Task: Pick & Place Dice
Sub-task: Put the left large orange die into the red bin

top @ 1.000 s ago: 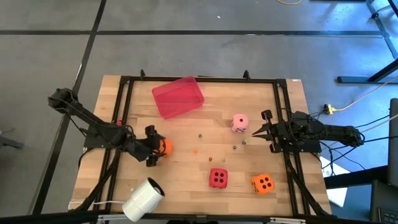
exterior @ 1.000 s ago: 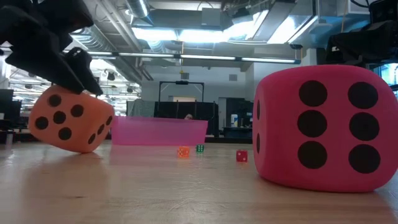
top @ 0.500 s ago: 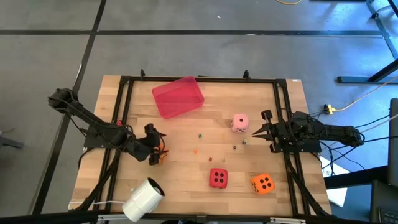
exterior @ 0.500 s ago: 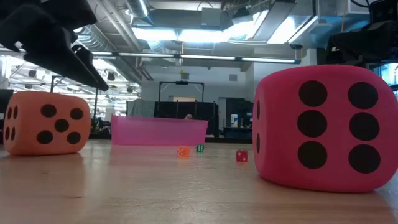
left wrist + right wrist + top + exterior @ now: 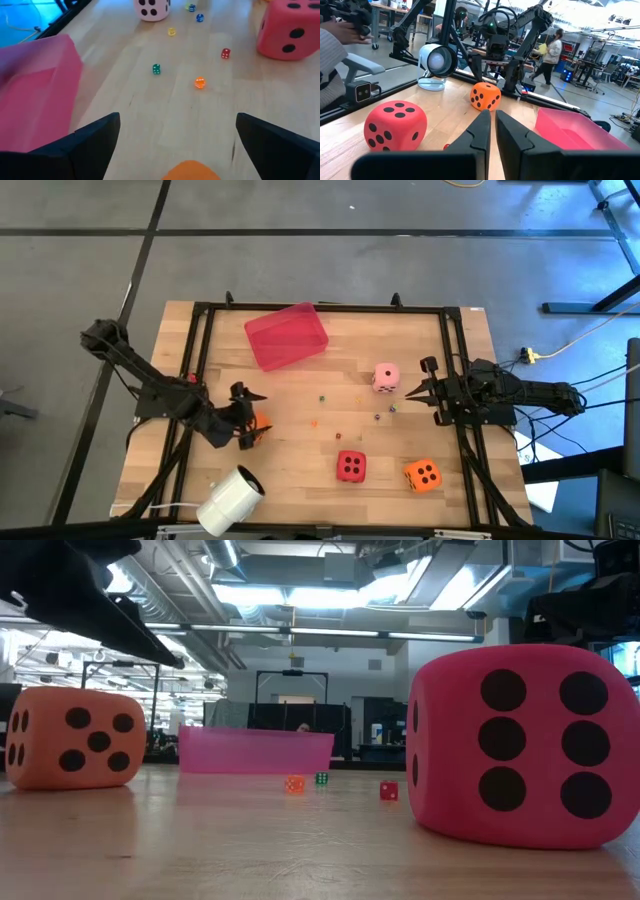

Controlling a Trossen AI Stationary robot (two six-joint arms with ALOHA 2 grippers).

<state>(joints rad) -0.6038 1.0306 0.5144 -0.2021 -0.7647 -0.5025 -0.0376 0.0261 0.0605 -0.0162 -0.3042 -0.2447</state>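
An orange die [image 5: 70, 738] rests flat on the table at its left side, five pips facing the low camera. My left gripper [image 5: 247, 418] hangs open just above it; its fingers [image 5: 120, 625] are clear of the die's top [image 5: 192, 171]. Farther right are a red die [image 5: 350, 466], a second orange die [image 5: 423, 475] and a pink die [image 5: 386, 377]. My right gripper [image 5: 415, 390] waits shut at the table's right side, level, holding nothing [image 5: 492, 132].
A red tray [image 5: 287, 335] lies at the far side, left of centre. A white cylinder [image 5: 230, 498] stands at the near left edge. Tiny coloured dice [image 5: 200, 83] are scattered mid-table. A black frame [image 5: 320, 307] borders the tabletop. People stand in the room beyond.
My left gripper has let go of the orange die and risen a little above it. The die, tilted in the fingers a second ago, has dropped and now sits flat on the table.
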